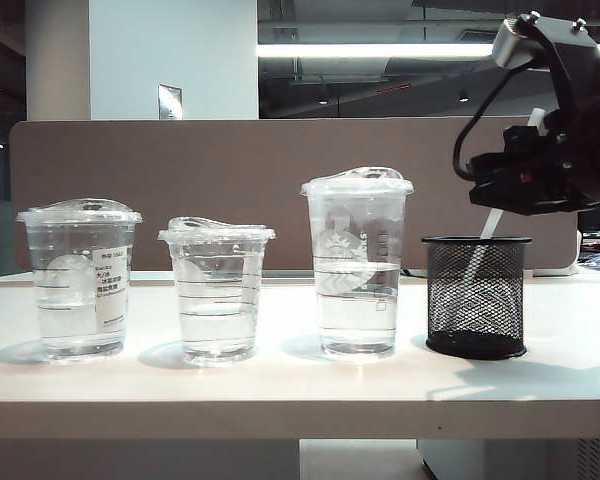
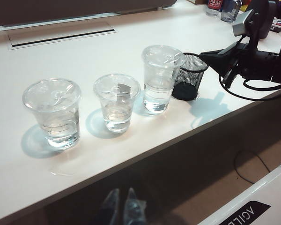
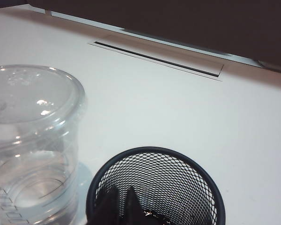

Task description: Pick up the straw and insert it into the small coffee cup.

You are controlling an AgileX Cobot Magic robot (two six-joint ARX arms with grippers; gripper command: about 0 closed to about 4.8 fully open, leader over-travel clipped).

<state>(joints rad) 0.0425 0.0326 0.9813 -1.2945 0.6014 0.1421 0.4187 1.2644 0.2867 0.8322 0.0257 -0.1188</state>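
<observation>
Three lidded clear cups were lined up near the front edge of the white table point(image 1: 300, 390): a labelled cup point(image 1: 78, 278) leftmost, the small coffee cup point(image 1: 217, 290) beside it, then the tallest cup point(image 1: 357, 265). Just right of that stood a black mesh holder point(image 1: 476, 296), with the straw point(image 1: 487, 228) leaning inside it. The right gripper point(image 1: 502, 192) was poised over the holder's mouth, its jaws closed on the straw. The left gripper point(image 2: 122, 206) was held off the table's near edge; it was empty, but its opening could not be judged.
</observation>
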